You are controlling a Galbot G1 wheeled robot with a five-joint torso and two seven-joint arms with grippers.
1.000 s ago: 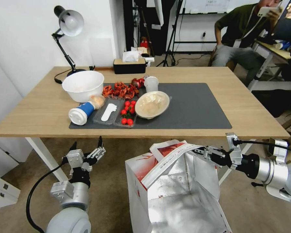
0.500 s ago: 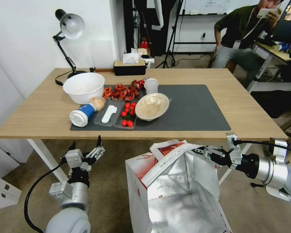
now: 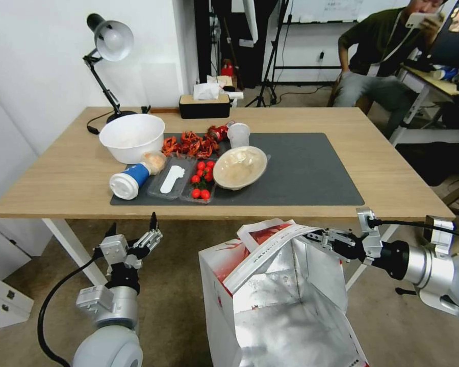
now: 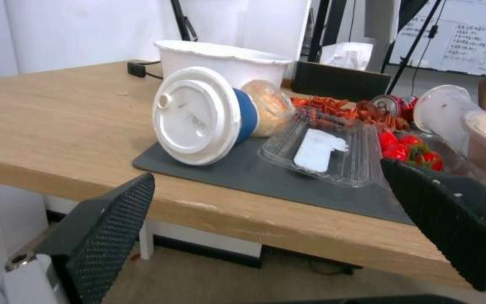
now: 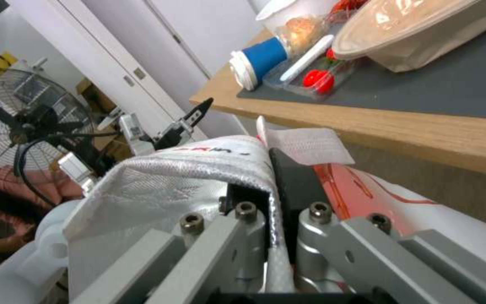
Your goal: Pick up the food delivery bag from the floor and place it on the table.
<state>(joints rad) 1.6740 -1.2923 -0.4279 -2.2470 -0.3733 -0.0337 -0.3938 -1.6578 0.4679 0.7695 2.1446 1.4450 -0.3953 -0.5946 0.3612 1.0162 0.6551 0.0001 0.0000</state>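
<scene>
The top rim of the boxy red-and-white foil-lined paper bag [image 3: 280, 295] is pinched in the closed right gripper [image 3: 317, 236]. Left gripper [image 3: 132, 232] spread, empty. Bag probably light, floppy-walled; hold rim.

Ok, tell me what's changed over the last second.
Very little. The whole head view shifted slightly, so the camera moved, not the things. The right gripper stays shut on the food delivery bag rim, bag below the table edge. The left gripper stays open, idle beside it.
</scene>
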